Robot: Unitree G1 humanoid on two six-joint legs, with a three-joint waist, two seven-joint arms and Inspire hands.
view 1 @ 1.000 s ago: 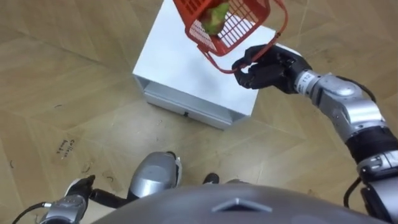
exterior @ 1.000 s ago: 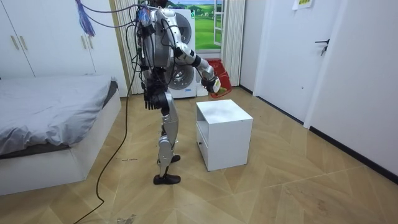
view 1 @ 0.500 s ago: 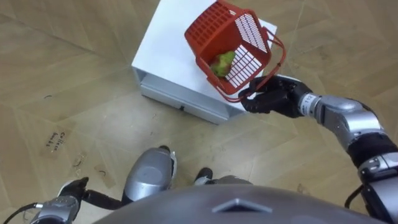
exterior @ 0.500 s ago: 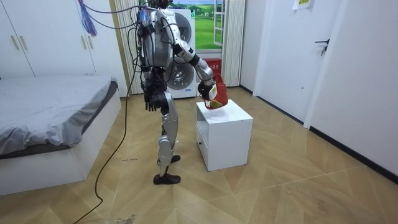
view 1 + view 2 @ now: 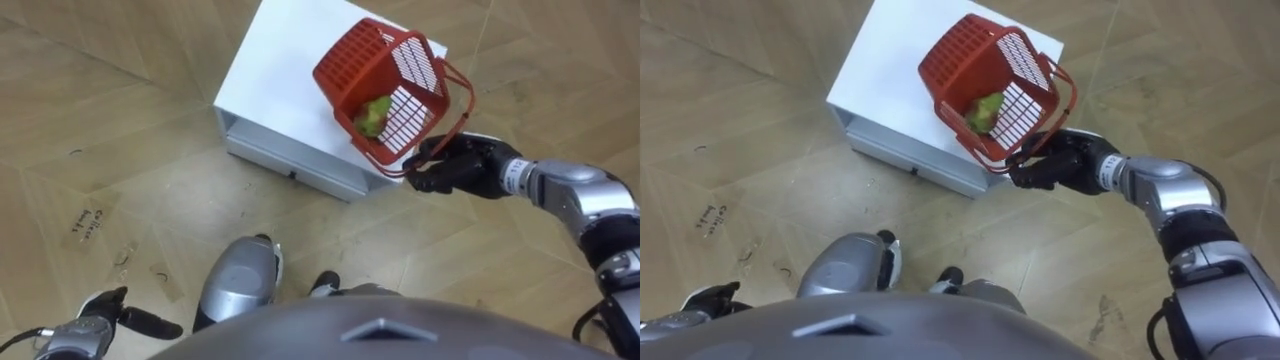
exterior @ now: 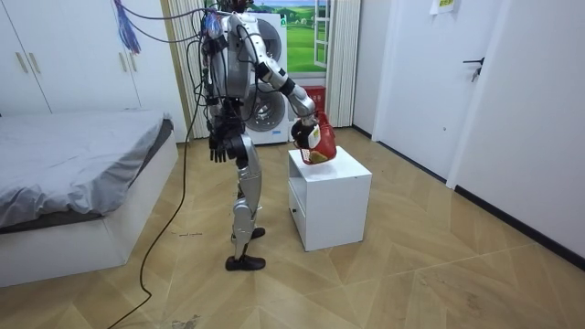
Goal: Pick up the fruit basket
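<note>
The basket (image 5: 385, 85), a green fruit (image 5: 372, 115) inside, is held tilted by its handle in the curled right robot hand (image 5: 455, 168). Within the last second it has been lowered over the worktop's (image 5: 280, 70) near right corner, so the lift is judged done. The left robot hand (image 5: 95, 325) is kept relaxed.

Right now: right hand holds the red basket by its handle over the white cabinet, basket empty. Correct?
Not empty: the left eye view shows a green fruit inside the red basket. The rest stands: the right hand grips its handle over the white cabinet.
</note>
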